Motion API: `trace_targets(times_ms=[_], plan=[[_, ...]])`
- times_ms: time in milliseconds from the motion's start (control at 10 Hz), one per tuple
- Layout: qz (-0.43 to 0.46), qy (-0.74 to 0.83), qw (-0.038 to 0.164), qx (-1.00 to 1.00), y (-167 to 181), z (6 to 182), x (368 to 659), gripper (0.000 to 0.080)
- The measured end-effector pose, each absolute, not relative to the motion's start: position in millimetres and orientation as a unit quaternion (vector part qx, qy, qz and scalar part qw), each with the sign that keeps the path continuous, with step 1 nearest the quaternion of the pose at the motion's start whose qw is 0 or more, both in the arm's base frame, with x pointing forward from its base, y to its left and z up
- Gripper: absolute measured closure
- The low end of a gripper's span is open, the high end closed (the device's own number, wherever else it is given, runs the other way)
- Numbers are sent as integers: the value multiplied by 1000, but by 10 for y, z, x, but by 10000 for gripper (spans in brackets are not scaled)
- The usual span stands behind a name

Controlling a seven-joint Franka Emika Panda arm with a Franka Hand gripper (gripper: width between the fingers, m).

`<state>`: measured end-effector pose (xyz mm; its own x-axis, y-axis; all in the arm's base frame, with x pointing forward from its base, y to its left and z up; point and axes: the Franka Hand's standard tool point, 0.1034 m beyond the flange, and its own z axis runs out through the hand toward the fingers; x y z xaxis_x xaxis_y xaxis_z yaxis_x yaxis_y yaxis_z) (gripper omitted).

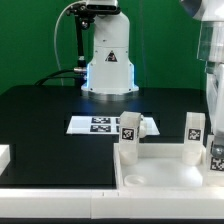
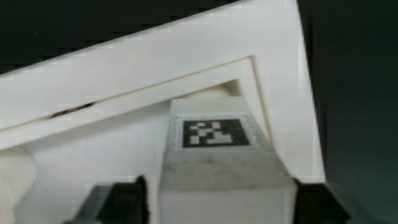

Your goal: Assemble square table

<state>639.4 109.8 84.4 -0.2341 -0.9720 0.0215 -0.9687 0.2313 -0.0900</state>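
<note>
Your gripper (image 2: 215,203) is clamped on a tagged leg (image 2: 214,150), parked right in the tray (image 2: 160,60) corner. Two more legs (image 1: 128,138) (image 1: 194,135) stand upright in it.

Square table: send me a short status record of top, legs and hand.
top: white tray top lying flat on the black table
legs upright: first leg (exterior view's left) and middle leg, along its far edge
third leg: at a corner of the top, tag visible
hand: fingers flank third leg; grip unconfirmed
marker board: behind the top
</note>
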Motion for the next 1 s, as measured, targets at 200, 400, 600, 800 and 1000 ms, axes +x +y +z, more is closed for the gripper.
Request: trace_targets(times_ms=[200, 400, 600, 800, 1000], plan=[[-45, 771, 52, -633, 1057, 1194, 6398, 194], [-49, 768, 72, -635, 993, 1444, 6434, 160], [-48, 767, 69, -636, 997, 1400, 6420, 152], [-48, 767, 68, -636, 997, 1396, 6420, 151], [-50, 750, 68, -656, 974, 1412, 6407, 151]])
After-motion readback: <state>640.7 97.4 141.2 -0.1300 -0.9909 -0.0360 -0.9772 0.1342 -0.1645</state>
